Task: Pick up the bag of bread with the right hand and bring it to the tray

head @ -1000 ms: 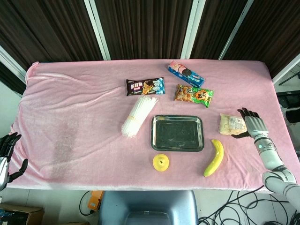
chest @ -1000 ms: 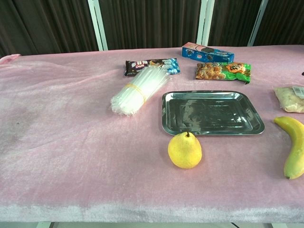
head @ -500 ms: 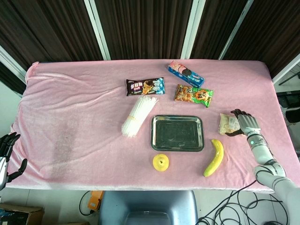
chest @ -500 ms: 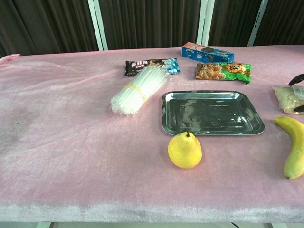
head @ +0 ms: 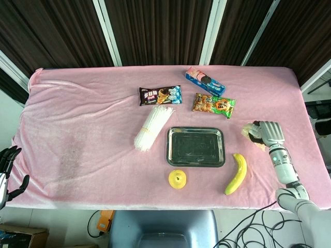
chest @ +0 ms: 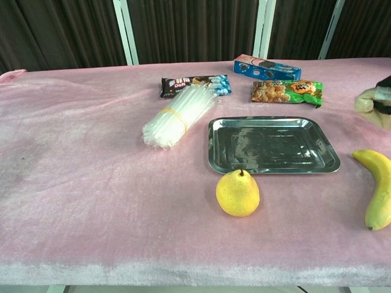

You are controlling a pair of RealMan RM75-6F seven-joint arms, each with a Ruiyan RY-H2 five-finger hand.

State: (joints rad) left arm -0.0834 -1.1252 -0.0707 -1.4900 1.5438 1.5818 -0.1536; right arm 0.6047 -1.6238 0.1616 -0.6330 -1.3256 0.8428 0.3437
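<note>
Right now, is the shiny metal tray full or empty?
Empty. The shiny metal tray shows only bare reflective metal in both views; the yellow pear sits outside it.

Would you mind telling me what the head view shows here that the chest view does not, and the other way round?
Only the head view shows the left hand at the table's left edge, the whole right hand and its forearm. Only the chest view shows the pear from the side, stem up. Both share the tray, banana, bundle of straws, three snack packs, and the bag of bread in the right hand's grip.
</note>
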